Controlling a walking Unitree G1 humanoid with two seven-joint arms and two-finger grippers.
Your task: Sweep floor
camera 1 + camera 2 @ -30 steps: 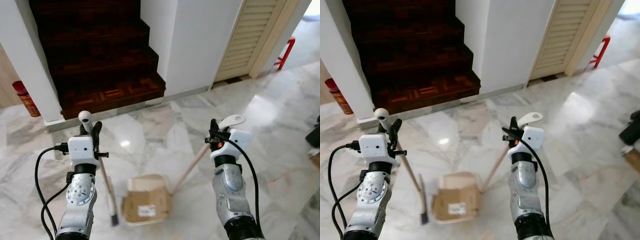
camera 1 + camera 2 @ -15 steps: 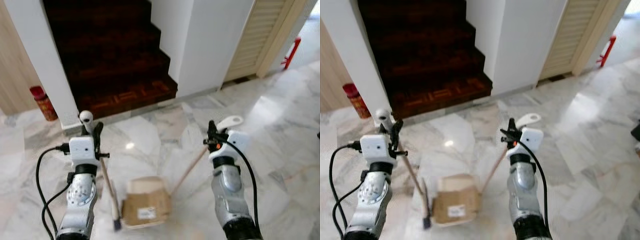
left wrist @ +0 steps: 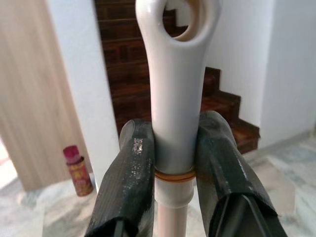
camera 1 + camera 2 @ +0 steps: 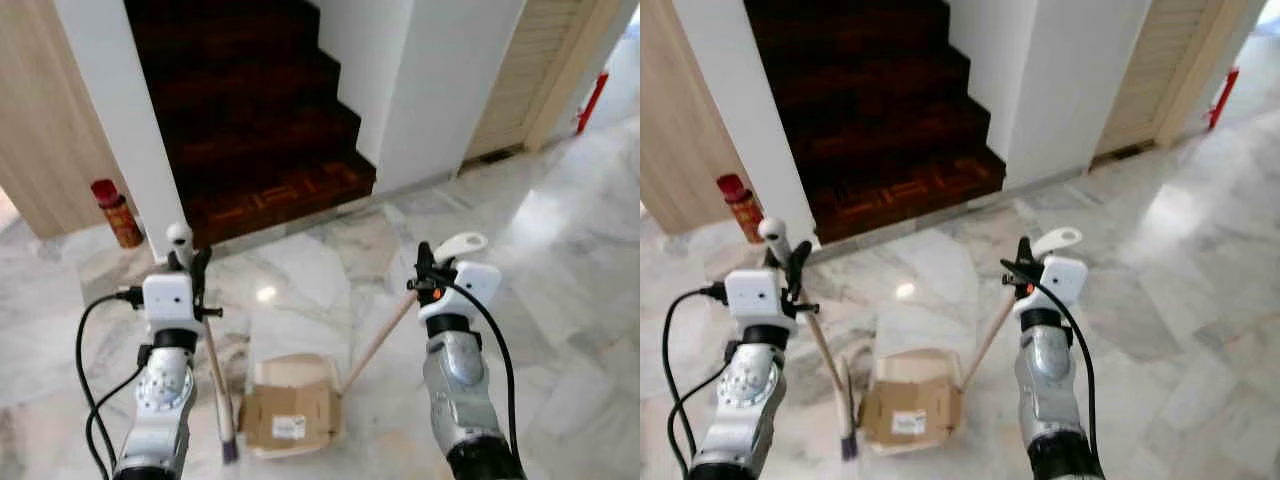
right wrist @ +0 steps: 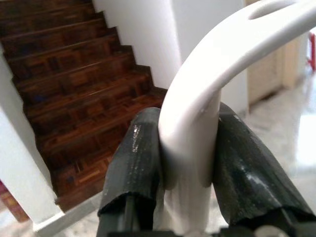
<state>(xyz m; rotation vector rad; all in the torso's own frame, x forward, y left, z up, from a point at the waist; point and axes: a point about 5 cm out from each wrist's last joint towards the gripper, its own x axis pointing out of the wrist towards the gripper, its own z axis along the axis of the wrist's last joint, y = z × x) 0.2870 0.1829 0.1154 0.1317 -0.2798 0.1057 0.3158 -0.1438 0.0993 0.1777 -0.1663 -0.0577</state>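
While the broom [image 4: 212,370] stands nearly upright with its dark head on the marble floor [image 4: 300,280] just left of the dustpan [image 4: 295,410], the left tool [image 3: 174,163] is pinching the white plastic grip at the top of its handle, one black finger [image 3: 129,182] pressed to each side just below the hanging loop; the wooden shaft runs down from that grip beside the left arm to the floor; the dustpan, a cardboard-coloured tray bearing a white label, lies flat on the floor between the two arms, and its long wooden handle [image 4: 380,338] slants up to the right; the right tool [image 5: 187,148] is clamped on the curved white end of that handle, its fingers [image 5: 138,163] squeezing the plastic from both sides; the floor is pale grey-veined marble, glossy, with a bright spot of reflected light ahead of the dustpan; beyond it rises a dark wooden staircase [image 4: 250,110] between white walls; a red canister [image 4: 117,212] stands on the floor at the foot of the left wall, next to a light wood panel; a louvred door [image 4: 530,70] stands to the right of the stairs, with something red [image 4: 592,100] past it.
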